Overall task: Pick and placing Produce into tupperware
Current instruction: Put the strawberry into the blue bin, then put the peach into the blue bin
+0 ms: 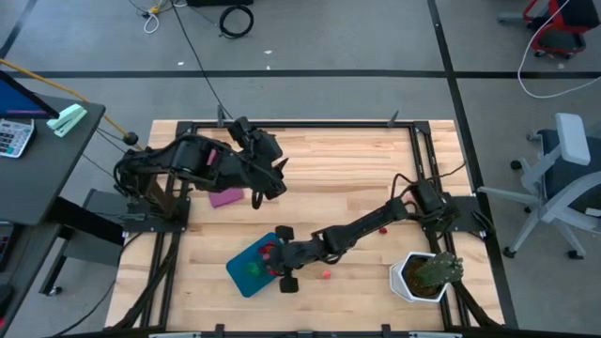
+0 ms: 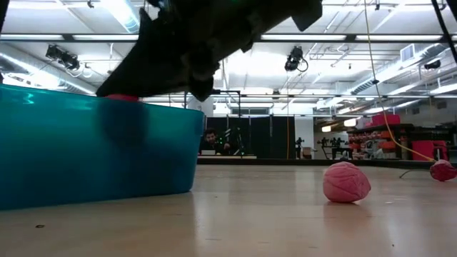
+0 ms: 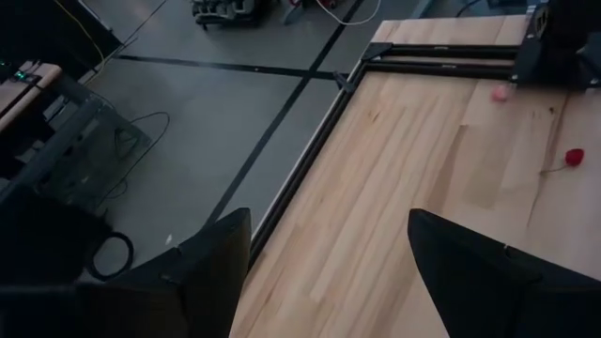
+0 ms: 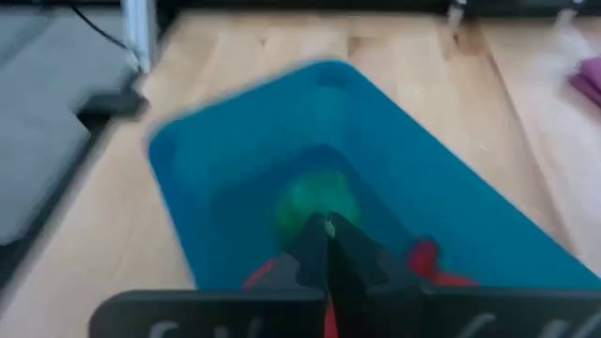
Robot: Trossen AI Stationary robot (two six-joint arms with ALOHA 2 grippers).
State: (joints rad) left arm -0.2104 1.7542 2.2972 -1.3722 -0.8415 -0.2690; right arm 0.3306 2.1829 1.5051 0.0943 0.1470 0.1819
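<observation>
The teal tupperware (image 1: 246,268) (image 4: 376,160) (image 2: 93,153) sits near the table's near edge. A green piece (image 4: 315,202) (image 1: 254,268) and red pieces (image 4: 427,255) (image 1: 269,249) lie inside it. My right gripper (image 1: 280,258) (image 4: 327,230) hangs over the container's inside, fingers shut, pointing down at the green piece. A red bit (image 2: 121,98) shows at the rim under the gripper. My left gripper (image 1: 270,180) (image 3: 329,272) is raised over the far-left part of the table, open, holding nothing. Loose produce: a pink ball (image 2: 346,182) (image 1: 326,275) and a red piece (image 1: 383,228) (image 2: 443,170) on the wood. My right gripper's fingertips (image 4: 324,246) are closed together above the tupperware's floor, coming from above. A thin red streak (image 4: 329,319) shows low between the fingers. Whether they pinch anything or touch the produce below, I cannot tell.
A flat purple rectangle (image 1: 225,197) lies under the left arm. A spiky green plant in a white pot (image 1: 423,277) stands at the near right corner. The left wrist view shows a pink piece (image 3: 500,93) and a red stemmed piece (image 3: 573,158). Bare wood lies mid-table.
</observation>
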